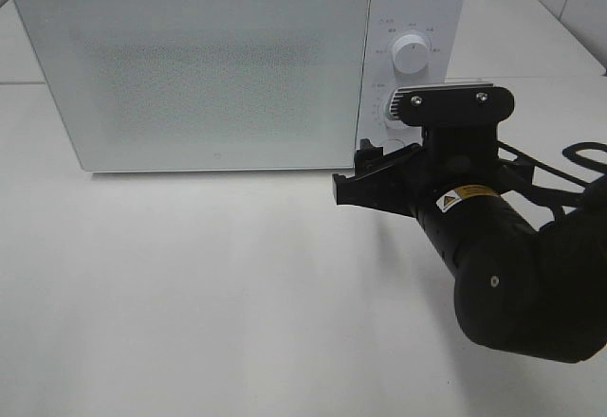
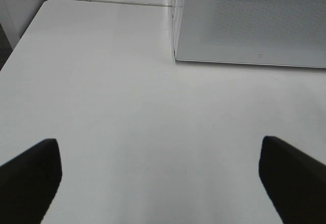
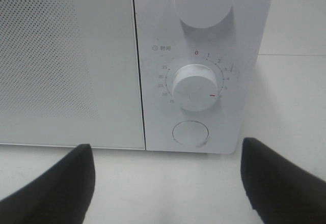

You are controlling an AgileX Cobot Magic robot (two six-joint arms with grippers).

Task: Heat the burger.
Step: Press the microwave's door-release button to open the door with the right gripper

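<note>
Before the microwave's [image 1: 190, 66] timer dial [image 3: 195, 87], the right arm [image 1: 512, 275] reaches low, jaws wide, empty.

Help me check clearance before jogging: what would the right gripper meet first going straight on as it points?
Most likely the microwave's control panel, around the round button below the timer dial. The open right gripper faces it with only table between; the gap's depth is hard to judge.

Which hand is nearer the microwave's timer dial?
Right. The right hand sits just in front of the timer dial. The left hand is off the opposite front corner of the microwave, far from the controls.
</note>
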